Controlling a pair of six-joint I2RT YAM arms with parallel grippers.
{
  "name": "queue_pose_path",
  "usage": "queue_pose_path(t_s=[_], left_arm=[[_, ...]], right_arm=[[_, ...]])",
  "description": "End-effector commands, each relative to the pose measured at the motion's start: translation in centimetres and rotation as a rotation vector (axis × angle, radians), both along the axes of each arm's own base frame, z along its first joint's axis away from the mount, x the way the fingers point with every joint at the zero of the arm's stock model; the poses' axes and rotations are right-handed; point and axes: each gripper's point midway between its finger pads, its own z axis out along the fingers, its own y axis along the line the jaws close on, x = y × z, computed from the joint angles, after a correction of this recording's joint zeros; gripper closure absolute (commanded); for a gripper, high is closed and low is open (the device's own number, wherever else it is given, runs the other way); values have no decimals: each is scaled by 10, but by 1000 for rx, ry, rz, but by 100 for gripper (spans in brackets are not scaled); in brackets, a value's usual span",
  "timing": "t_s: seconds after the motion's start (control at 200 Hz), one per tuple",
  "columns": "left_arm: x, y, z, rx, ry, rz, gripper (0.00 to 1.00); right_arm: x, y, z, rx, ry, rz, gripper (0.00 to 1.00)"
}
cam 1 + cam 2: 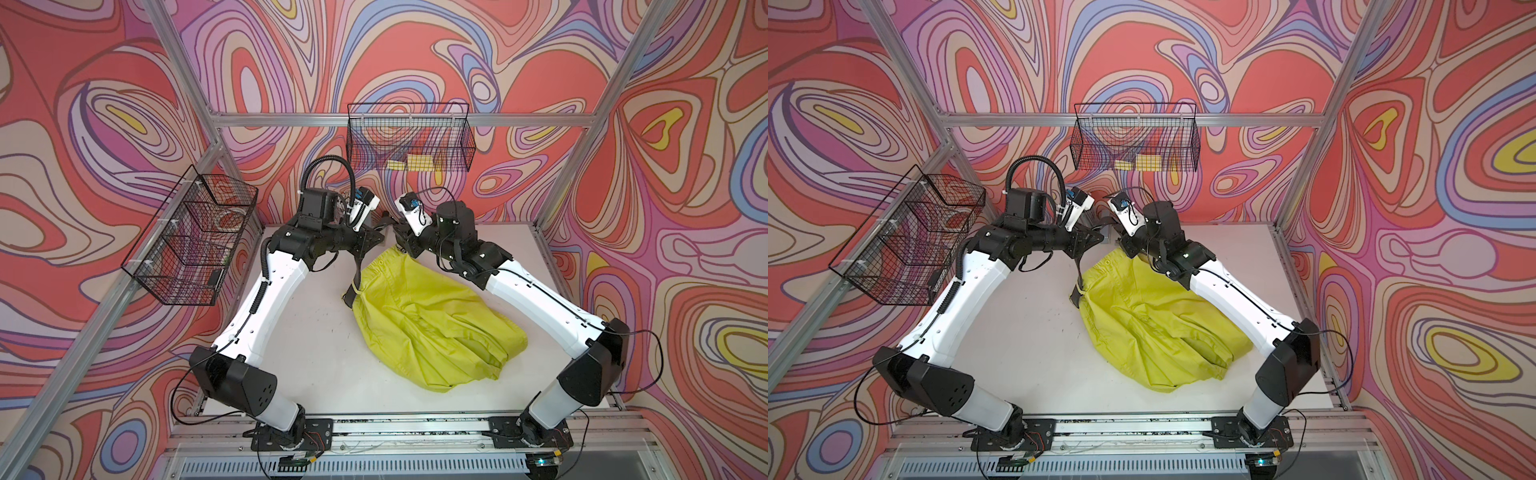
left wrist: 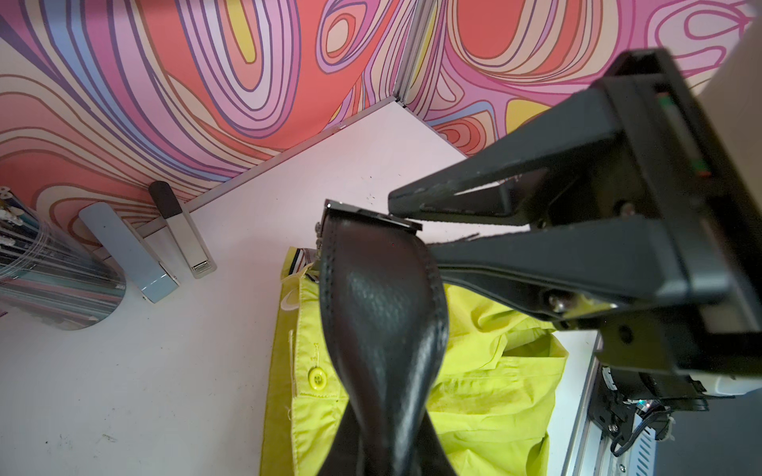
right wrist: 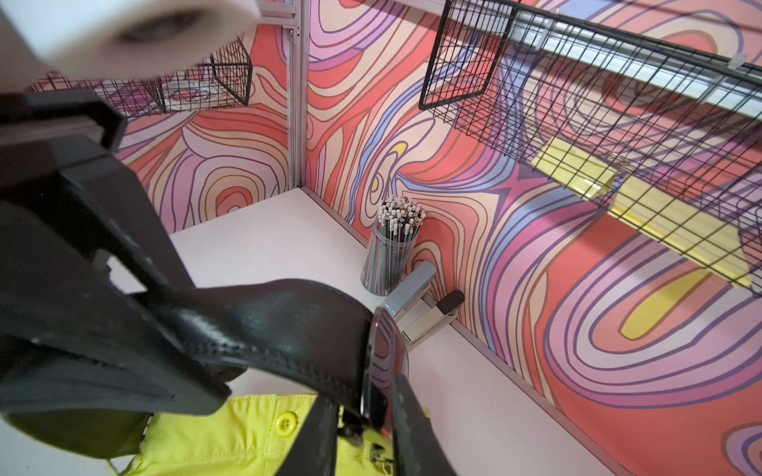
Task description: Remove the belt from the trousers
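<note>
The yellow-green trousers [image 1: 428, 324] lie crumpled on the white table [image 1: 299, 353], in both top views. The black belt [image 1: 356, 270] rises from a loop at the waistband toward the two wrists meeting at the back centre. In the left wrist view my left gripper [image 2: 385, 453] is shut on the strap [image 2: 383, 309], which arches up to the shiny buckle [image 2: 367, 213]. My right gripper [image 3: 367, 432] has a finger against each face of the buckle [image 3: 377, 358], closing on it. A green button [image 3: 286, 422] shows on the waistband below.
A cup of pencils [image 3: 389, 255] and two staplers [image 3: 420, 305] stand by the back wall just beyond the grippers. One wire basket [image 1: 409, 137] hangs on the back wall and holds yellow pads. Another basket [image 1: 191, 237] hangs on the left wall.
</note>
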Motion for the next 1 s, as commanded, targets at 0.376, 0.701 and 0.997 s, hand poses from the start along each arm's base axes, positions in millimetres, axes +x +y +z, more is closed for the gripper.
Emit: queue_pose_path(t_s=[0.376,0.701,0.997], left_arm=[[-11,-10,16,-42,15,-56,100],[-18,-12,28,-57,17,-85,100],[-17,-13,18,-60,49,-81,100]], right_arm=[[3,6,-8,-18,13,16,99],[2,1,-29,-17,70,-17,87],[-5,-7,-7,11,23,-29,82]])
